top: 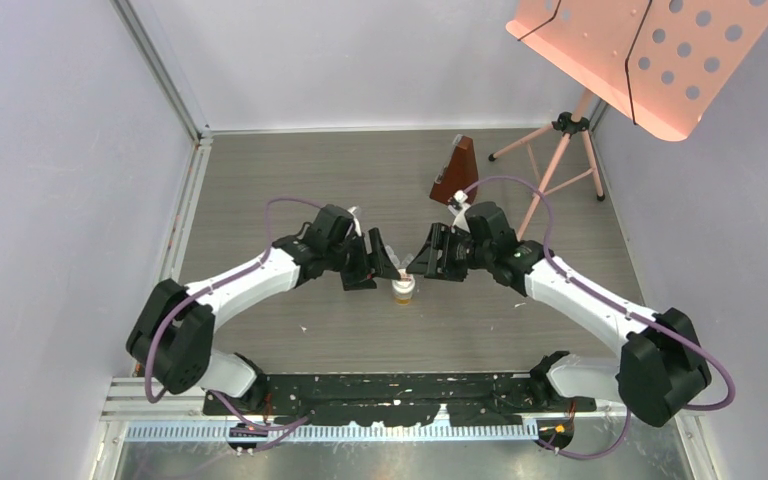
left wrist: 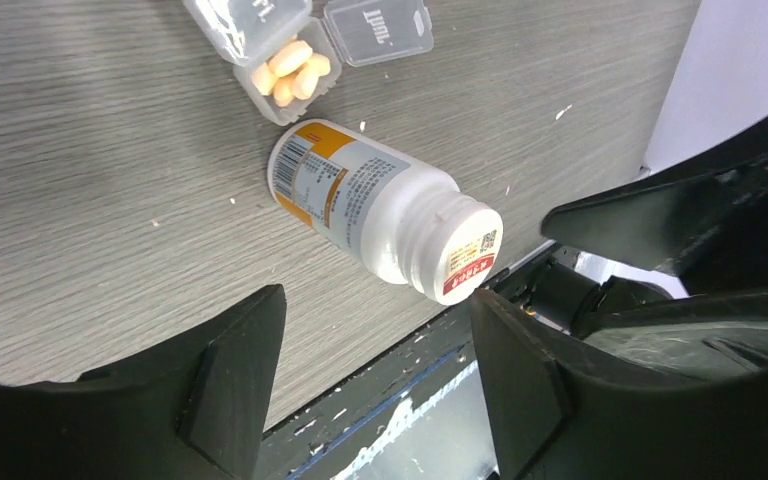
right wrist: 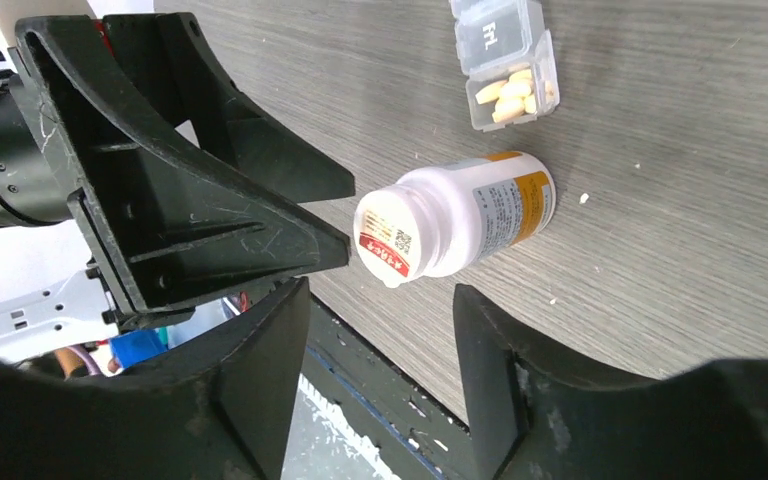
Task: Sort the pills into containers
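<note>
left gripper and right gripper flank the capped pill bottle, jaws spread, gripping nothing; the pills sit in the container's open compartment just beside it, so sorting looks nearly done.

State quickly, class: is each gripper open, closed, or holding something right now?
Left gripper: open, fingers apart, holding nothing.
Right gripper: open, fingers apart, holding nothing.

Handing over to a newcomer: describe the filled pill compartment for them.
On the table is a white, orange-labelled bottle. Beside its base lies a clear strip box. The open compartment holding yellowish pills is it; its neighbour is closed.
</note>
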Robot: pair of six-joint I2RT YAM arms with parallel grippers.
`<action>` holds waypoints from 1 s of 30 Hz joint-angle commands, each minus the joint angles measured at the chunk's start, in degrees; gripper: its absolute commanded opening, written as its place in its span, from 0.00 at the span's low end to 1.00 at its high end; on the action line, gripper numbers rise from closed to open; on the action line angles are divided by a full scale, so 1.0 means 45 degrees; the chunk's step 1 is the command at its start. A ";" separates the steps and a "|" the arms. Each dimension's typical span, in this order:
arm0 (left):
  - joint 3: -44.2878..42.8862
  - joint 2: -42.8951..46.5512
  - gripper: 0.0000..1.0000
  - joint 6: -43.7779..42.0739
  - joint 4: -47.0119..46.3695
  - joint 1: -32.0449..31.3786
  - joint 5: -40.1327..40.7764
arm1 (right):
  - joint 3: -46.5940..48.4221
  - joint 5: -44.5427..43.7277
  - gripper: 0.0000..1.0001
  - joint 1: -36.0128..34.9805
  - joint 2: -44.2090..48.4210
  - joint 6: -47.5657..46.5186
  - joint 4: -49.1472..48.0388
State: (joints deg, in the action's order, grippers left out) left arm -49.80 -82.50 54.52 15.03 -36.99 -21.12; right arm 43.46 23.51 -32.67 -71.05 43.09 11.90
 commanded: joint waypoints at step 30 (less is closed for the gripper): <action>0.2470 1.3990 0.99 -0.3872 0.6823 0.0740 0.8316 | 0.2762 -1.5364 0.70 -0.9026 -0.2553 0.5254 0.5370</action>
State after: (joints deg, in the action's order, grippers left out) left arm -41.47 -23.70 36.88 43.77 -33.82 14.44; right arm 53.89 -37.45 -70.94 -79.31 58.92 36.40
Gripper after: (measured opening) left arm 0.993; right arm 0.702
